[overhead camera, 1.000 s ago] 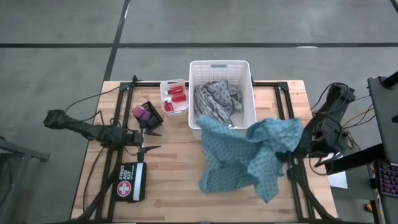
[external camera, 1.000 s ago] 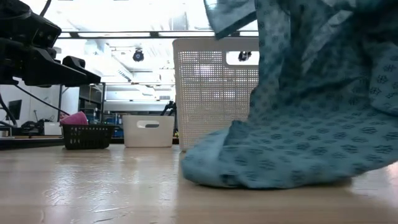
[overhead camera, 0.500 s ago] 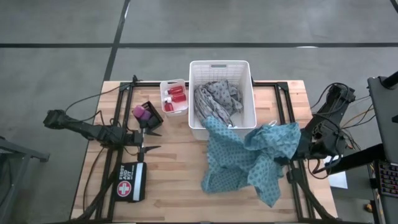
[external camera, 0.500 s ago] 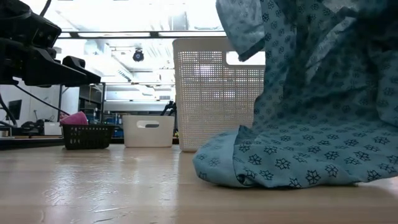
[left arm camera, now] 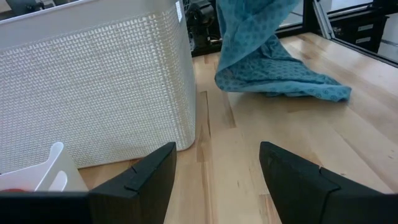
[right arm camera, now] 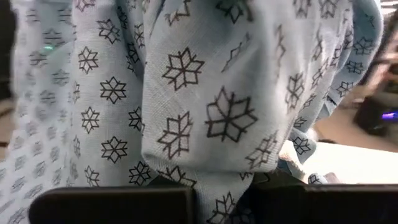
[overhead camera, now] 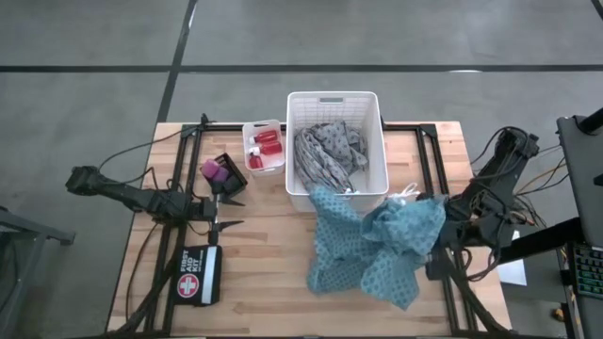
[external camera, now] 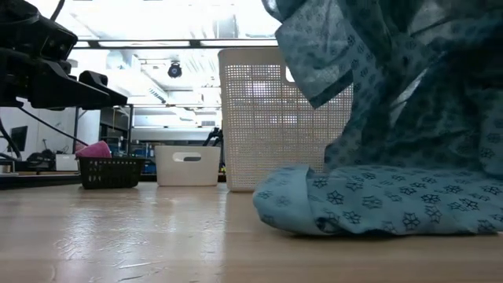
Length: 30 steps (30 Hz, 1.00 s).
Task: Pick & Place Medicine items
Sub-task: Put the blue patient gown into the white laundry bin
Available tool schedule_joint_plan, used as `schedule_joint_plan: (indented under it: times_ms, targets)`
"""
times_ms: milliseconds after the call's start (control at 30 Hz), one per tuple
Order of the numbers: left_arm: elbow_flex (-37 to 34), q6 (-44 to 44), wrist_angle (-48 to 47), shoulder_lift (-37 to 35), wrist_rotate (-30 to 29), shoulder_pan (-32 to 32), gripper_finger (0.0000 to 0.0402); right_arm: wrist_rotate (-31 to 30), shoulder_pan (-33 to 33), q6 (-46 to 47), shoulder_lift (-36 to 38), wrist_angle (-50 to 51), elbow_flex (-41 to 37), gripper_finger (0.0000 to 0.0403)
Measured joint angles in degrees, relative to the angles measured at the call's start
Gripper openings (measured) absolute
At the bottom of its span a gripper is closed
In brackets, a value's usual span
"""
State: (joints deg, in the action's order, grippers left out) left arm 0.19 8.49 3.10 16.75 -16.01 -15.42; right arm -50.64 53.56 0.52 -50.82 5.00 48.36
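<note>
My right gripper is shut on a teal patterned cloth at the table's right; the cloth fills the right wrist view. My left gripper is open and empty at the table's left, above bare wood. A grey patterned cloth lies in a tall white basket. Red bottles with white caps lie in a small white bin. Purple and pink pieces sit in a small black basket. My right gripper holds a bunched part of the teal cloth near its right end; the cloth drapes over the fingers and hides the place of contact. That end is raised, the cloth hangs slack from it, and the lower left part lies on the table.
A black first aid kit lies at the near left. The white basket stands just behind the teal cloth. Bare wood lies between my left gripper and the cloth. Cables hang off the table's right edge.
My right gripper has gone down and a little toward the near edge with the teal cloth. The raised, spread part of the cloth has sunk and gathered into a smaller heap, more of it lying on the table.
</note>
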Motion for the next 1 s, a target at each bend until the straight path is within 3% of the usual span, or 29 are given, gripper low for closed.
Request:
schedule_joint_plan:
  times_ms: [133, 233, 333, 567, 800, 1000]
  targets:
    - [0.0, 0.0, 0.0, 0.0, 0.0, 0.0, 0.0236, -11.5, -0.4, -6.2, -0.5, -5.8, 0.0, 0.0028]
    - [0.0, 0.0, 0.0, 0.0, 0.0, 0.0, 0.0236, -13.6, -1.0, -10.8, 0.3, -8.7, 0.0, 0.0028]
    - [0.0, 0.0, 0.0, 0.0, 0.0, 0.0, 0.0236, -12.3, -1.1, -14.2, 1.1, -11.3, 0.0, 0.0028]
    - [0.0, 0.0, 0.0, 0.0, 0.0, 0.0, 0.0236, -0.9, -1.1, -23.5, 1.9, -23.2, 0.0, 0.0028]
    - [0.0, 0.0, 0.0, 0.0, 0.0, 0.0, 0.0236, -0.3, -1.5, -34.8, 2.0, -32.4, 0.0, 0.0028]
    - [0.0, 0.0, 0.0, 0.0, 0.0, 0.0, 0.0236, -0.3, -6.8, -40.0, 2.0, -37.3, 0.0, 0.0028]
